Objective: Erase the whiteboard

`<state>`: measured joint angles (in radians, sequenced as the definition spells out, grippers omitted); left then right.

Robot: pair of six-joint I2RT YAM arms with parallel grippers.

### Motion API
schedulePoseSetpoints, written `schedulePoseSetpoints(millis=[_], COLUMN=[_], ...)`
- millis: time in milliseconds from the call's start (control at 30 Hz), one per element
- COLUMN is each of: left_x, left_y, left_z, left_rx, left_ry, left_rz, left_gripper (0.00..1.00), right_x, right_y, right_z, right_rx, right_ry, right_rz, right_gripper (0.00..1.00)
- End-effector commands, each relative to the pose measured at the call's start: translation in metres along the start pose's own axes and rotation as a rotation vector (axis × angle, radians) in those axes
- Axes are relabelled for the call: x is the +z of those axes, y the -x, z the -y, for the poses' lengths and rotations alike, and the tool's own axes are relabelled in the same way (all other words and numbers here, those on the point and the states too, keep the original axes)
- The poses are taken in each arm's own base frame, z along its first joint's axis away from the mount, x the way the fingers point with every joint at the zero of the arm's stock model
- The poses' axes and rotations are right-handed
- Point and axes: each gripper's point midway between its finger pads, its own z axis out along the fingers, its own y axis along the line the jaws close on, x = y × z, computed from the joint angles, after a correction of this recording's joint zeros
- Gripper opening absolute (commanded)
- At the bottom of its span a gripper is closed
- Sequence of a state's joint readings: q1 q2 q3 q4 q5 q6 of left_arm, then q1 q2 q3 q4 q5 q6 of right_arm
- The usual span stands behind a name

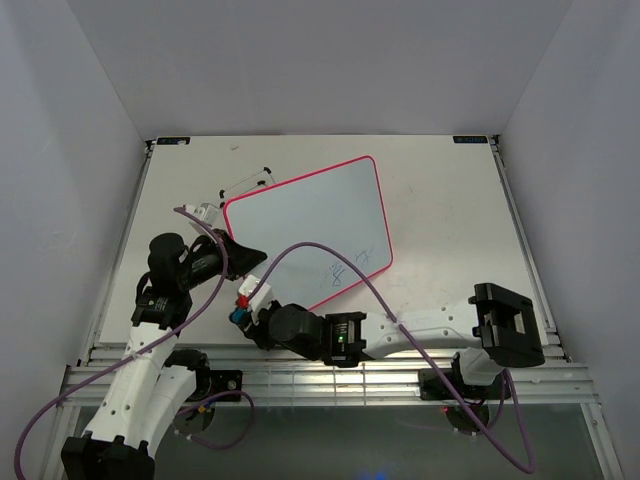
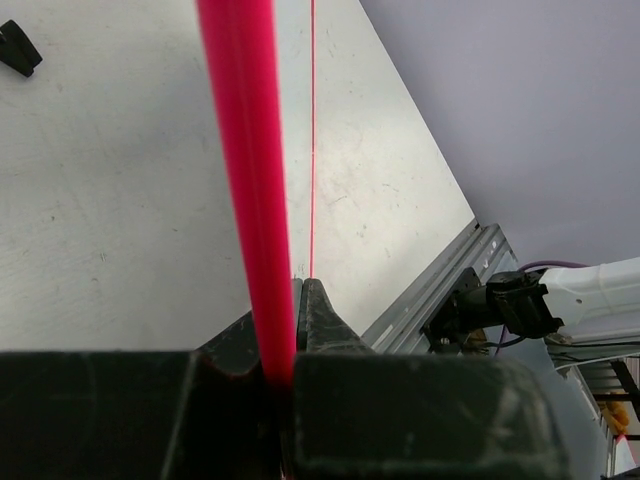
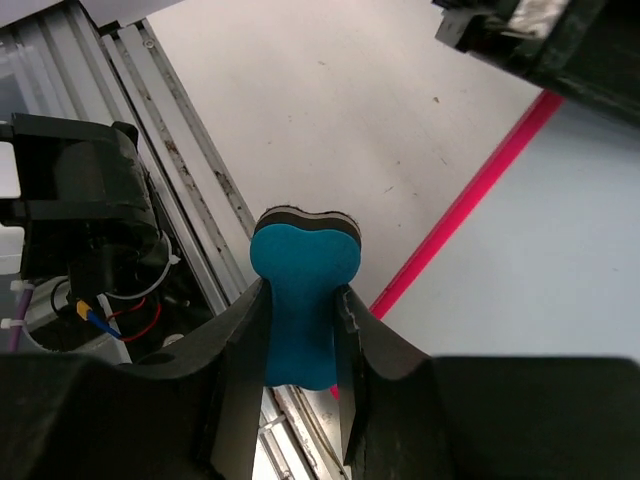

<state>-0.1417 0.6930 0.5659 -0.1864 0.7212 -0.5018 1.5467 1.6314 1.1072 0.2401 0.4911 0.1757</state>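
1. while the whiteboard (image 1: 310,225) lies skewed around the middle of the table (image 1: 450,200) in the top view, with one corner of its pink frame (image 1: 300,181) pointing to about 1 o'clock, both arms are bunched up on its 7 to 8 o'clock side.
2. left gripper (image 1: 252,253) is on the board's edge at roughly 8 o'clock from the board's centre. in the left wrist view the frame runs edge-on straight between the two fingers (image 2: 330,320), and they're pinched tight onto it. that edge is lifted off the table.
3. right gripper (image 1: 243,306) is at about 7 o'clock from the board's centre, just outside the frame, over the strip of table next to the metal rails (image 1: 300,385) at the near edge.
4. it's clamped around a blue bone-shaped eraser (image 3: 300,285), squeezing the narrow waist, with the wider end and its dark backing layer poking out past the fingertips.
5. in the right wrist view the frame passes at about 3 o'clock of the eraser, near it but not touching. can't tell if the eraser touches the table.
6. a blue scribble (image 1: 345,270) sits on the board at about 5 o'clock from its centre, close to the frame.
7. a thin stand (image 1: 247,184) with small black feet lies on the table just beside the board's 10 o'clock corner.
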Motion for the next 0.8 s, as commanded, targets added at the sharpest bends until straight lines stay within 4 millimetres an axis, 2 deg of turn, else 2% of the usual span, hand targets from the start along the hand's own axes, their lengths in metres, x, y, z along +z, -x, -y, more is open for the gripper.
schedulePoseSetpoints(millis=[0, 33, 67, 100, 200, 367, 467, 533, 600, 633, 767], left_x=[-0.003, -0.003, -0.004, -0.004, -0.004, -0.004, -0.004, -0.004, -0.004, -0.004, -0.004], left_y=[-0.019, -0.019, -0.018, -0.018, -0.018, -0.018, -0.018, -0.019, -0.018, -0.019, -0.019], left_z=[0.003, 0.004, 0.004, 0.004, 0.004, 0.004, 0.004, 0.004, 0.004, 0.004, 0.004], left_rx=[-0.015, -0.014, -0.011, -0.012, -0.012, -0.011, -0.012, -0.011, -0.012, -0.012, -0.01], left_ry=[-0.016, -0.017, -0.017, -0.014, -0.014, -0.015, -0.017, -0.016, -0.016, -0.016, -0.017], left_rz=[-0.082, -0.083, -0.079, -0.077, -0.076, -0.076, -0.077, -0.078, -0.079, -0.079, -0.077], left_gripper=[0.0, 0.0, 0.0, 0.0, 0.0, 0.0, 0.0, 0.0, 0.0, 0.0, 0.0], right_x=[-0.019, -0.029, -0.034, -0.042, -0.052, -0.05, -0.043, -0.034, -0.023, -0.019, -0.006], right_y=[0.03, 0.04, 0.029, 0.036, 0.026, 0.017, 0.022, 0.035, 0.032, 0.043, 0.038], right_z=[0.048, 0.058, 0.067, 0.083, 0.113, 0.163, 0.182, 0.185, 0.183, 0.181, 0.16], right_rx=[-0.002, 0.016, 0.025, 0.05, 0.068, 0.085, 0.064, 0.025, -0.005, -0.011, -0.024], right_ry=[-0.146, -0.161, -0.177, -0.2, -0.252, -0.32, -0.345, -0.348, -0.337, -0.327, -0.259], right_rz=[0.077, 0.104, 0.089, 0.111, 0.097, 0.065, 0.039, 0.039, -0.006, 0.005, -0.017], right_gripper=[0.08, 0.08, 0.08, 0.08, 0.08, 0.08, 0.08, 0.08, 0.08, 0.08, 0.08])
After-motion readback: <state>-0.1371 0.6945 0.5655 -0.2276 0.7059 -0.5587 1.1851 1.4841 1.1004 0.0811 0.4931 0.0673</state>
